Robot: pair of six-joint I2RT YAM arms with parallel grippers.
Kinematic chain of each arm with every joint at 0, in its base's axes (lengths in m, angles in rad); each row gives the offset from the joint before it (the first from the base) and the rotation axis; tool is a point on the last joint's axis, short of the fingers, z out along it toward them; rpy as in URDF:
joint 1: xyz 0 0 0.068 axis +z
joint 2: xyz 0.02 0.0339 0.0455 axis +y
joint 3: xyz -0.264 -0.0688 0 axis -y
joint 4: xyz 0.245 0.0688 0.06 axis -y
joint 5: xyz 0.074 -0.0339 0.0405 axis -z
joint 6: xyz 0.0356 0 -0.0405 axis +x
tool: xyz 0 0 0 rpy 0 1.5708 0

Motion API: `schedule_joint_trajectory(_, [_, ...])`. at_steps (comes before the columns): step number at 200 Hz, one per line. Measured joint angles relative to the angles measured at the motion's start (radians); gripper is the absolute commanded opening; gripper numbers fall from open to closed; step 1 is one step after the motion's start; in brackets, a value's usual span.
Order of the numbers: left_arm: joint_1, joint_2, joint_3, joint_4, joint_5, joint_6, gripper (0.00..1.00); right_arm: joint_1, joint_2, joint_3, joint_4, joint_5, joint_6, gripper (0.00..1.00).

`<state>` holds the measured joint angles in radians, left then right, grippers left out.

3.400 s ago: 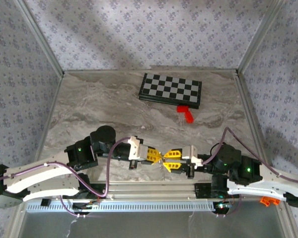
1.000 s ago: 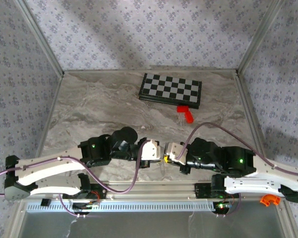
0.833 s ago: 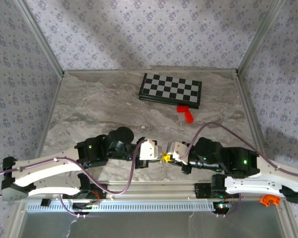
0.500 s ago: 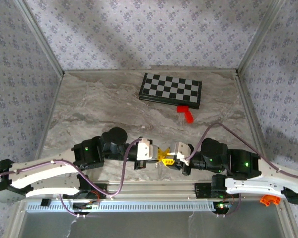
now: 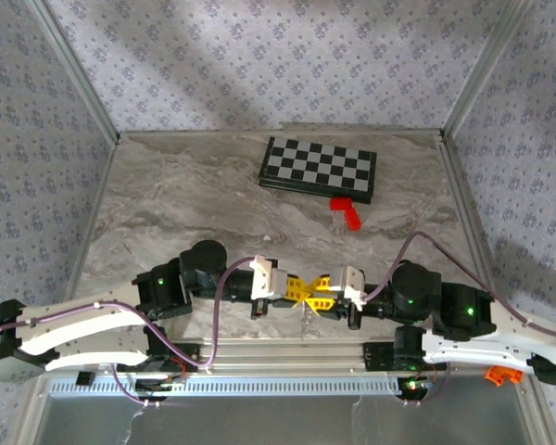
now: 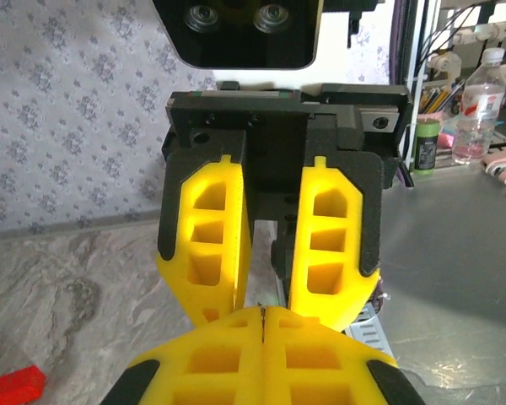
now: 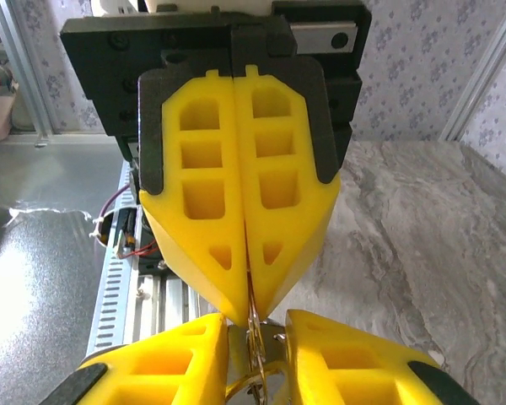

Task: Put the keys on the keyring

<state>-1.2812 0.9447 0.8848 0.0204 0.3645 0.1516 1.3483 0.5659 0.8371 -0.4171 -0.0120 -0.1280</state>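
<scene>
My left gripper and right gripper meet tip to tip well above the table's near edge. The left gripper is shut on the keyring, a thin metal strip seen edge-on that hangs from its pads. That strip runs down between the parted fingers of my right gripper, which is open and touches nothing. A curved brassy piece lies lower in the gap; I cannot tell whether it belongs to the keys. In the left wrist view my left gripper is pressed shut, facing the right gripper.
A folded chessboard lies at the back of the marble table, with a red block just in front of it. That red block also shows low left in the left wrist view. A metal rail runs along the near edge under the grippers.
The right gripper's fingers have stayed parted. Both arms have drawn back a little, the left one leftward and the right one rightward, so the yellow fingers now show from above.
</scene>
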Motion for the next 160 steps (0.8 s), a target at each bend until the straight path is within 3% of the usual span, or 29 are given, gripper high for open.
schedule_joint_trajectory(25, [0.001, 0.000, -0.012, 0.032, 0.010, -0.015, 0.00, 0.000, -0.017, -0.014, 0.014, -0.008, 0.006, 0.00])
schedule_joint_trajectory(64, [0.001, 0.002, -0.012, 0.040, 0.011, -0.021, 0.00, 0.000, -0.029, -0.021, 0.024, -0.011, 0.004, 0.00])
schedule_joint_trajectory(85, [0.000, 0.023, 0.036, -0.042, -0.022, 0.005, 0.21, 0.000, -0.029, -0.019, 0.005, 0.010, 0.000, 0.00])
schedule_joint_trajectory(95, [-0.002, 0.039, 0.071, -0.098, -0.052, 0.032, 0.25, 0.000, -0.023, -0.010, -0.022, 0.027, -0.002, 0.00])
schedule_joint_trajectory(160, [-0.002, 0.127, 0.212, -0.383, -0.155, 0.129, 0.22, 0.000, 0.067, 0.054, -0.153, 0.093, -0.022, 0.00])
